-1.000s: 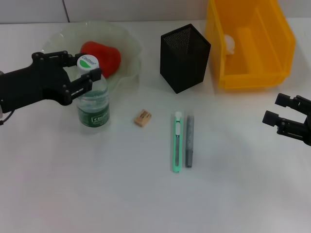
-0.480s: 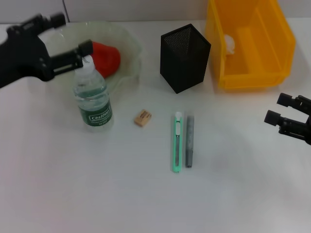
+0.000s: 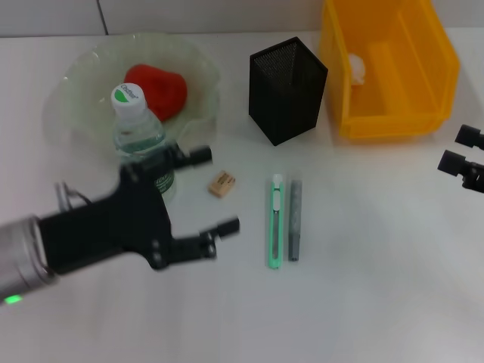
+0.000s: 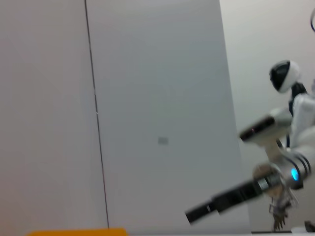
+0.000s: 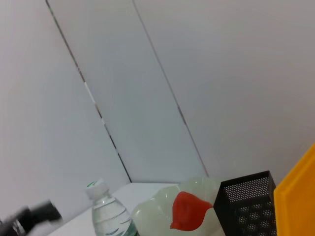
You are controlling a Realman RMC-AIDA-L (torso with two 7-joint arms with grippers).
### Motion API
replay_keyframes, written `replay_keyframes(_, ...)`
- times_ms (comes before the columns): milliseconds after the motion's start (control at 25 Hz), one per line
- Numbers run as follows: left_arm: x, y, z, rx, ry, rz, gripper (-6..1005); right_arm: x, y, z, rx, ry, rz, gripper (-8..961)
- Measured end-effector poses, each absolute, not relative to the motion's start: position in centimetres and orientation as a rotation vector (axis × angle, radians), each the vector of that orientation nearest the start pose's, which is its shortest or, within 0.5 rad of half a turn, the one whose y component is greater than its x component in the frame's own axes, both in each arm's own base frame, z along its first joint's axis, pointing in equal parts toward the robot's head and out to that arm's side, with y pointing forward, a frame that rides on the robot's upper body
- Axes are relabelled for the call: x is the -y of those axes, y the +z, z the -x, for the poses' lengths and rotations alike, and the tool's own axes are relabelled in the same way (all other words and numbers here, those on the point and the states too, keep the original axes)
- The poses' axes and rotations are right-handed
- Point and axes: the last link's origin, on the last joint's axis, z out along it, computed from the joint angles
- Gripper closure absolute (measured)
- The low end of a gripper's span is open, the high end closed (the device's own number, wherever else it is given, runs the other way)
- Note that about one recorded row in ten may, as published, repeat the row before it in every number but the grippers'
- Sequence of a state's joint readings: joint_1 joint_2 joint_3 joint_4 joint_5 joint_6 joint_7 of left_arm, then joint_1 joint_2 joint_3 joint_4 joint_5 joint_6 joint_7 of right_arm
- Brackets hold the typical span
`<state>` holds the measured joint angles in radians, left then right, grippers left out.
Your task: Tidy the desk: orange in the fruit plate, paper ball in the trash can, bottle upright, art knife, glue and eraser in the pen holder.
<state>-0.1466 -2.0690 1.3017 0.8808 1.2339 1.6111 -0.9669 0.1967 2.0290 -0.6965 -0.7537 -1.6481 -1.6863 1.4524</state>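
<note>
The left gripper [image 3: 206,191] hangs with its 2 fingers [image 3: 227,225] spread wide and empty, well above the small tan eraser [image 3: 221,184], which lies between the upright water bottle [image 3: 141,144] and the green art knife [image 3: 275,221]. The eraser looks light, slightly grippy and low, so pinching its 2 long sides seems best. The right gripper [image 3: 460,148] waits at the table's far right edge, fingers apart.

An upright bottle [image 5: 109,212] stands beside the pale fruit plate [image 5: 158,212] holding a red object [image 5: 188,210]; a black mesh pen holder [image 5: 248,204] and an orange bin [image 5: 295,199] follow.
</note>
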Motion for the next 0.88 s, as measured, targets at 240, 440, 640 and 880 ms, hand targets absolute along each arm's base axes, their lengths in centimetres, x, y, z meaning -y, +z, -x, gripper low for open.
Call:
replay_keyframes(240,-23.7,-4.2,27.6,0.163,-1.038,2.560,139,-28.2,8.6,-28.4,-0.885,0.624,2.540,106)
replay_keyframes(440,-23.7,-4.0,28.0,0.184,-1.024,2.539,140,-31.8,7.8,-22.3,-0.955,0.312,2.666,106)
replay_keyframes(640,-23.7,-4.3,28.8,0.222,-0.964,2.535,140,-34.9,5.6,-17.2,-0.973,-0.020,2.682,106)
replay_keyframes(880,-23.0,-4.3,29.5,0.257,-0.944,2.520,141,-37.8,2.6,-12.6,-1.063,-0.300,2.610,106)
